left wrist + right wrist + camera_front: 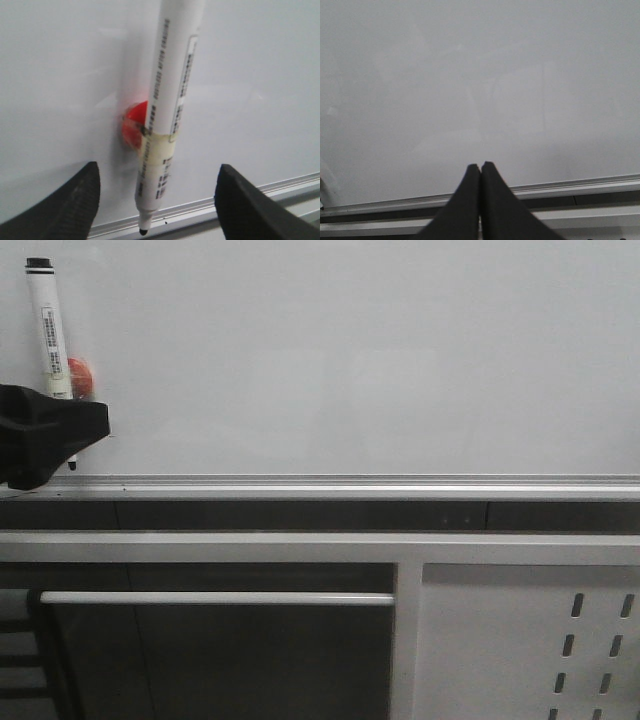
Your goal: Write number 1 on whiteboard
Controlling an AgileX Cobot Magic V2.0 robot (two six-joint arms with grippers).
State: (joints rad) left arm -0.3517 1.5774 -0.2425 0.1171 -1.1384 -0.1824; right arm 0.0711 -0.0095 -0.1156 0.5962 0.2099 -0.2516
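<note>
From the front, the big pale grey-white whiteboard (350, 350) stood bare; no number 1 showed. A white marker pen (52, 335) hung tip-down on a red round magnet (80, 375).

By the left wrist, the left claw (157, 200) sat open around the pen, maybe ready to grab. Its label was too blurry to read.

By the right wrist, the right claw (480, 172) was closed, empty.
</note>
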